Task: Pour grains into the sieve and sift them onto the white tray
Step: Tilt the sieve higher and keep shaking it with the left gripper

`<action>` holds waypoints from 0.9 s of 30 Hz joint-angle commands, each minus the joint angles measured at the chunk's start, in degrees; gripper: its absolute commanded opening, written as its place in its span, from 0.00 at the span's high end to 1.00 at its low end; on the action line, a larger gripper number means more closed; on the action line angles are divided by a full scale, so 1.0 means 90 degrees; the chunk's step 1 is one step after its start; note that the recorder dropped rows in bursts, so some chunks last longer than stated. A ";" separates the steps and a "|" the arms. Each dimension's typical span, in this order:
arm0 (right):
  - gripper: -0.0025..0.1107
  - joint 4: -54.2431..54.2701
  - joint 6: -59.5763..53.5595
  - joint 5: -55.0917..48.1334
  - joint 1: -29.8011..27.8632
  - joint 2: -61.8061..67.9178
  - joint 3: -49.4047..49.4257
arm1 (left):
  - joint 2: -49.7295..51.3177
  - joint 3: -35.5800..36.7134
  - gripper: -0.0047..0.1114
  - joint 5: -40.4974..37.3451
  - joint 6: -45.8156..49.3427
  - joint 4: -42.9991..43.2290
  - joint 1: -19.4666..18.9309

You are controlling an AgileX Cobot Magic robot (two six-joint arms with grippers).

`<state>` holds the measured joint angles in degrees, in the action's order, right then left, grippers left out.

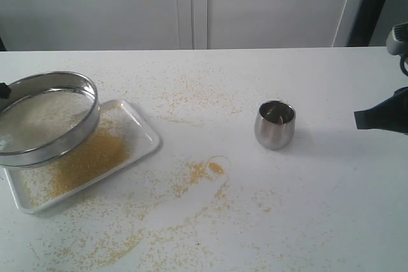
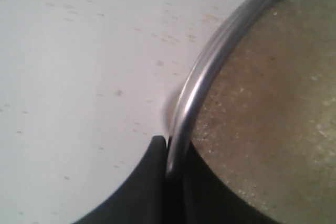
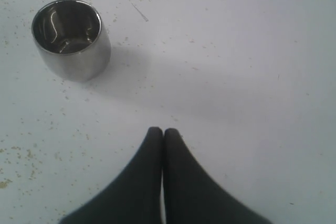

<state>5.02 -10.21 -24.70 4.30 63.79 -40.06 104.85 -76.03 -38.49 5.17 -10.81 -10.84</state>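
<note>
Grips light, stiff sieve by slick steel rim with left gripper, over white tray; holds right gripper closed, empty.

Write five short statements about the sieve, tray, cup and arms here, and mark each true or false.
1. The sieve sits flat on the table, beside the white tray. False: the left end effector holds it by the rim above the white tray.
2. The cup stands upright. True.
3. The right end effector grips the cup. False: it is shut on nothing, apart from the cup.
4. Golden grains lie on the white tray. True.
5. No grains have spilled on the table. False: they are scattered widely across it.
</note>
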 commanded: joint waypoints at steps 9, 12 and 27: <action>0.98 -0.0032 0.0013 0.0065 0.0014 -0.0034 0.0024 | -0.0179 -0.0116 0.96 -0.0597 -0.0040 0.0551 -0.0190; 0.98 -0.0032 0.0013 0.0065 0.0014 -0.0034 0.0024 | -0.0154 -0.0105 0.96 -0.0257 0.0372 -0.0496 0.0143; 0.98 -0.0032 0.0134 0.0059 0.0014 -0.0034 0.0024 | -0.0171 -0.0071 0.96 0.0049 0.1382 -0.1646 0.0454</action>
<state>5.02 -9.62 -24.70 4.53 63.79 -40.06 104.15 -76.50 -39.36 14.64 -15.23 -11.28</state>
